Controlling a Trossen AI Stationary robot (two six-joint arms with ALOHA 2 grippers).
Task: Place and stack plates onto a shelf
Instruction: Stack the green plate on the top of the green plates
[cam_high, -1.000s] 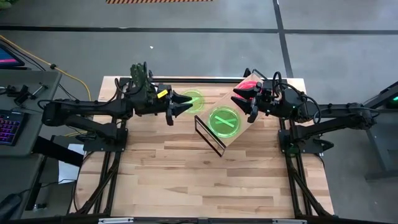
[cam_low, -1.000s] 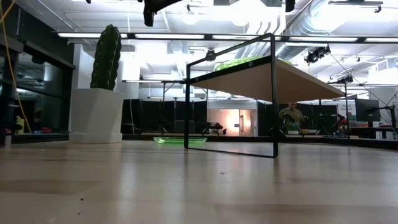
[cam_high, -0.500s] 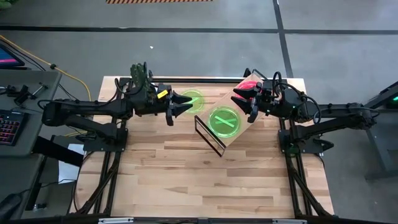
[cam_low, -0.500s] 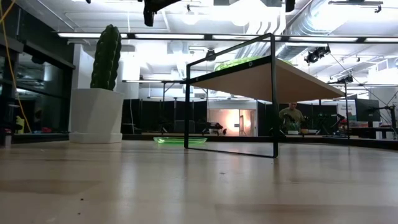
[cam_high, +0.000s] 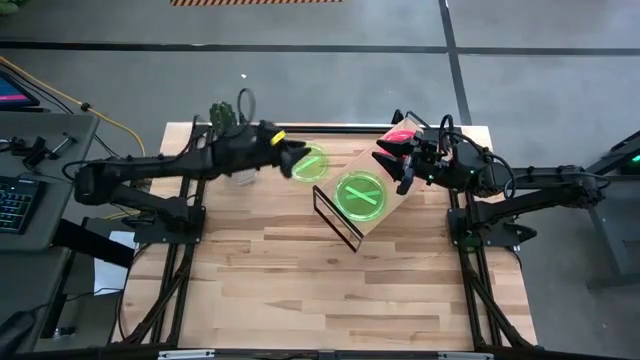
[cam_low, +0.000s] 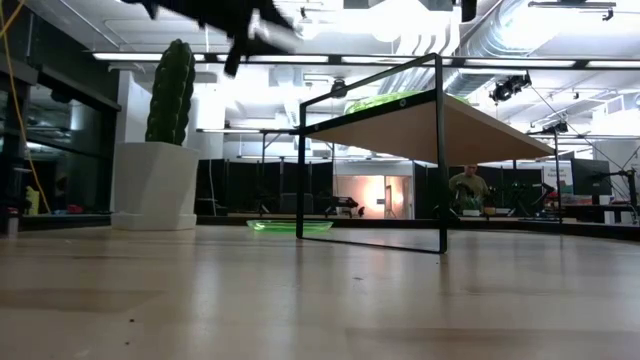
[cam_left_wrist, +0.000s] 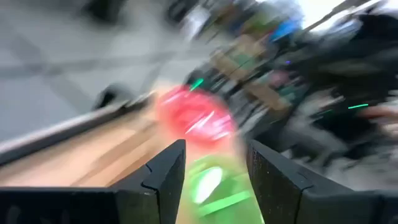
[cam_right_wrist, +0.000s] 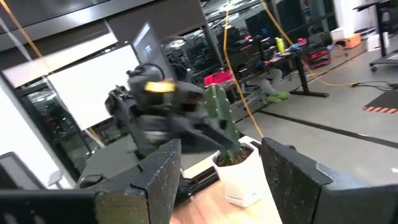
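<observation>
The shelf stands askew at the table's middle far side, with two green plates stacked on its board. A third green plate lies flat on the table, left of the shelf. A red plate shows at the shelf's far right corner; what it rests on I cannot tell. My left gripper hovers open above the table plate's left edge, blurred, with nothing between its fingers. My right gripper hangs open over the shelf's far right end, just near of the red plate.
A cactus in a white pot stands at the far left corner, under my left arm. The table's whole near half is bare wood. A desk with a keyboard stands beyond the table's left edge.
My left gripper has swung toward the table's far edge and a little right, out over the green plate on the table, rolling and tipping as it went. The plates and the shelf have stayed where they were.
</observation>
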